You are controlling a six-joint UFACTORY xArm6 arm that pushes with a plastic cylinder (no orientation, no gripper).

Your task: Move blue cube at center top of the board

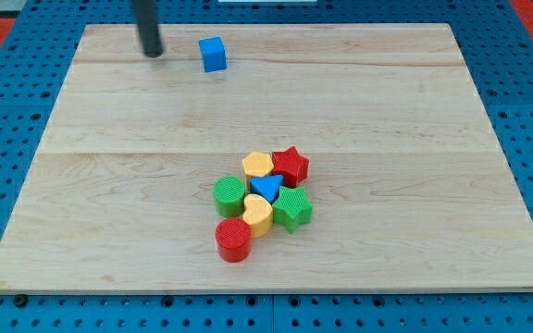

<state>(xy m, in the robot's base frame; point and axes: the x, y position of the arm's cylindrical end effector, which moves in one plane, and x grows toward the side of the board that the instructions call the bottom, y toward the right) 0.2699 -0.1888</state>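
Camera view shows a wooden board (pixel 109 185) lying flat on a blue counter (pixel 7 111) full of little holes.

Start at the view's left. My tip (pixel 153 54) rests on the board near the top edge, around 11 o'clock from the board's middle. It is just a straight dark rod. This tool has no parts that open or close, so it holds nothing and can only push.

Next comes the blue cube (pixel 213 55). It sits near the top edge too, a little left of the top middle. It lies at about 3 o'clock from my tip, near it but not touching. I think my tip stands on the cube's left side because a push from there would slide the cube toward the view's right, to the center top. It looks like only a short slide is left.

Further right and lower down, a bunch of blocks huddle close together, at about 5 o'clock from the cube and well apart from it. Going across them: a green round block (pixel 229 196), a red round block (pixel 233 240), a yellow block (pixel 258 165), a second yellow block (pixel 257 215), a blue triangle (pixel 266 188), a red star (pixel 291 166) and a green star (pixel 292 208). They sit out of the way, so a push along the top should not bump them.
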